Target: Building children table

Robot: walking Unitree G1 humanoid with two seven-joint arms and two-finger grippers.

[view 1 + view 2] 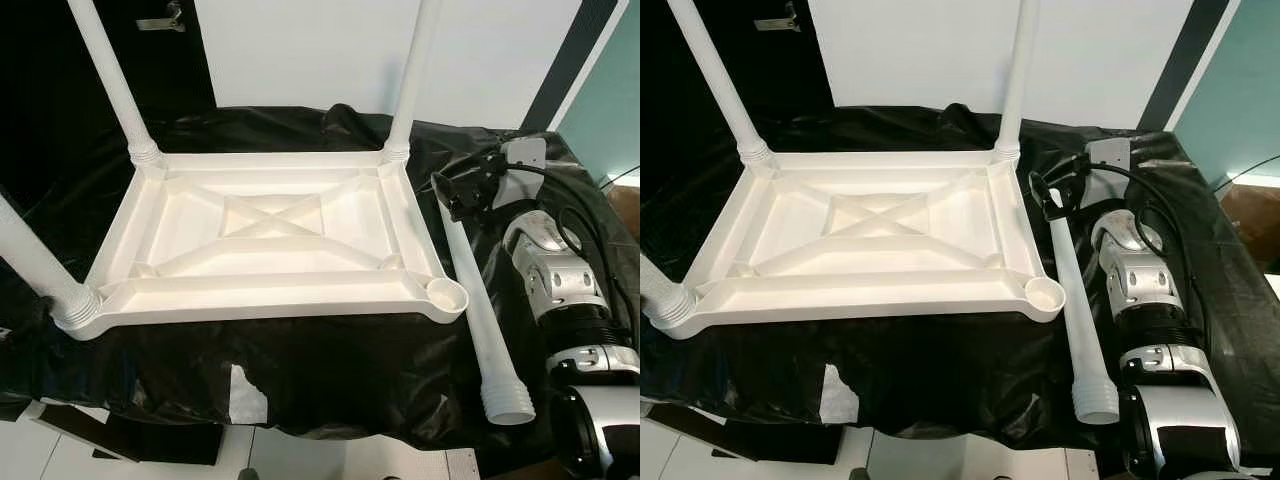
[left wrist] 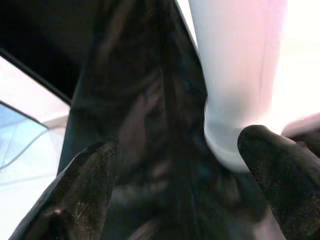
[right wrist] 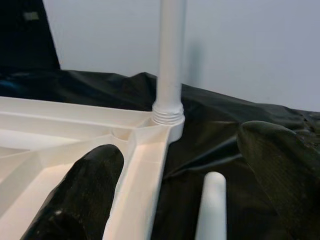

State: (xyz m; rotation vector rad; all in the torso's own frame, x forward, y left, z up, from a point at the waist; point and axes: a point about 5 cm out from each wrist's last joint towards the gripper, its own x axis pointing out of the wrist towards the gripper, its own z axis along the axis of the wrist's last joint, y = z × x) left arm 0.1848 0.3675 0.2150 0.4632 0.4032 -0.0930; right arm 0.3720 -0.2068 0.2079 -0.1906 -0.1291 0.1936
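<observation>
The white plastic table top (image 1: pixel 270 235) lies upside down on a black sheet. Legs stand screwed into three corners: back left (image 1: pixel 108 75), back right (image 1: pixel 412 70) and front left (image 1: pixel 35 265). The front right socket (image 1: pixel 447 295) holds nothing. A loose white leg (image 1: pixel 478 310) lies on the sheet just right of the table, threaded end toward me. My right gripper (image 1: pixel 458 190) is at that leg's far tip (image 3: pixel 212 200), open, with a finger (image 3: pixel 80 200) on each side and not touching. My left gripper (image 2: pixel 180 155) is open beside a white leg (image 2: pixel 235 75).
The black sheet (image 1: pixel 330 370) covers the whole work surface and hangs over its front edge, with a tear (image 1: pixel 245 395) at the front. A white wall (image 1: pixel 300 50) stands behind. A black cable (image 1: pixel 590 230) loops over my right arm. White floor tiles (image 1: pixel 300 460) show below.
</observation>
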